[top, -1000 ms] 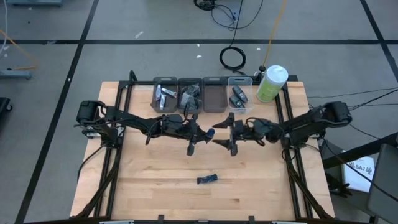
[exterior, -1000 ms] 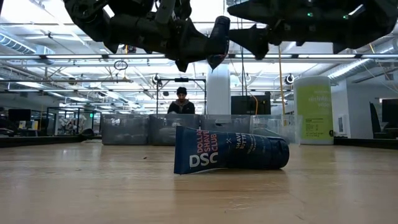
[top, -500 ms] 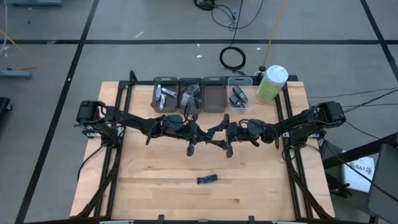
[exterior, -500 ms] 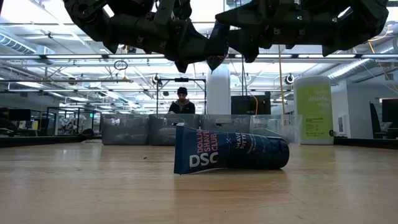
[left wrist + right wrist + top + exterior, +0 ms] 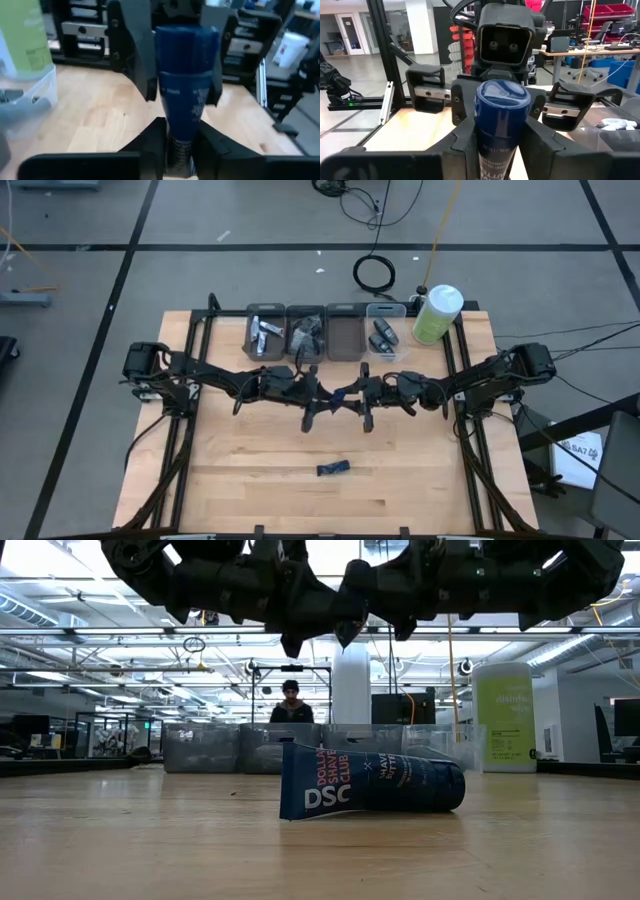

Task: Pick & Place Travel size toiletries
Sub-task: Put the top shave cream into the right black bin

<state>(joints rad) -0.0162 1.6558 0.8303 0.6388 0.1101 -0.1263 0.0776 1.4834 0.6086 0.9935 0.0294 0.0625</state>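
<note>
the dark blue tube [image 5: 341, 394] hangs in mid-air above the surface [image 5: 240, 480], its long axis running arm to arm. the left claw [image 5: 181, 145] grips one end; the right claw [image 5: 501, 150] encloses the capped end, fingers on either side, firmness of grip unconfirmed. a second tube [image 5: 370, 781] lies on the surface nearer the front edge.

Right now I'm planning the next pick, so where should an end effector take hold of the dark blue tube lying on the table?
Grip the dark blue tube across its mid-body, coming straight down. It lies flat on the table, long sides free; its crimped end looks too thin.
</note>
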